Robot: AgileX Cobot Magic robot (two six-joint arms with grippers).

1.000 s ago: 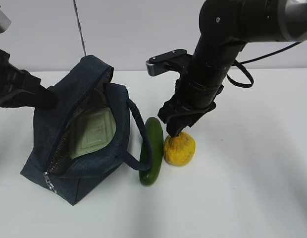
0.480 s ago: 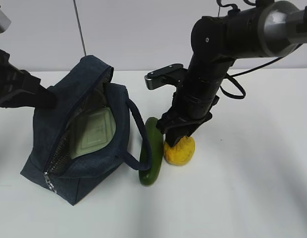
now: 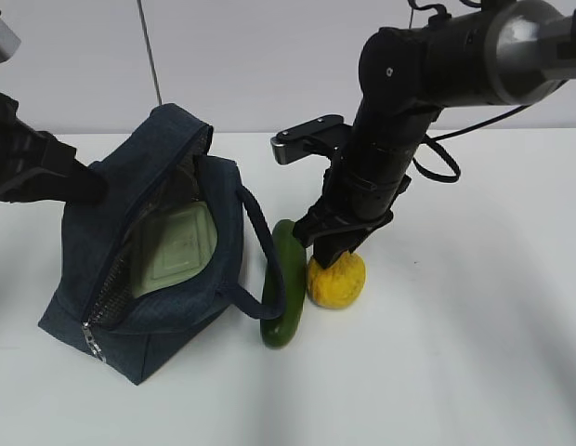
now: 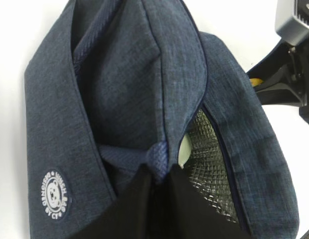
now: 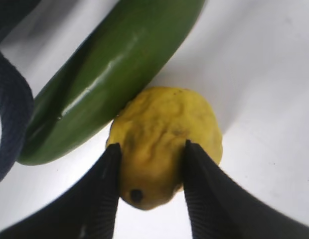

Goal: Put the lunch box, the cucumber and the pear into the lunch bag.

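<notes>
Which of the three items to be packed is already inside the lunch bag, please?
The lunch box: its sage-green lid shows inside the open lunch bag, while the cucumber and pear lie on the table outside.

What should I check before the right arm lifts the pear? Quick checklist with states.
1. Right gripper around the pear: ok, one finger on each side of its narrow end.
2. Grip firm enough to lift: cannot tell, the fingers look in contact but the pear sits on the table.
3. Cucumber clear of the lift: not ok, it lies against the pear and may shift.
4. Lunch bag open: ok, the left gripper is shut on the fabric at the mouth's end.
5. Room in the bag: cannot tell, the lunch box already fills much of the visible opening.
6. Strap: not ok, it loops across the cucumber.
</notes>
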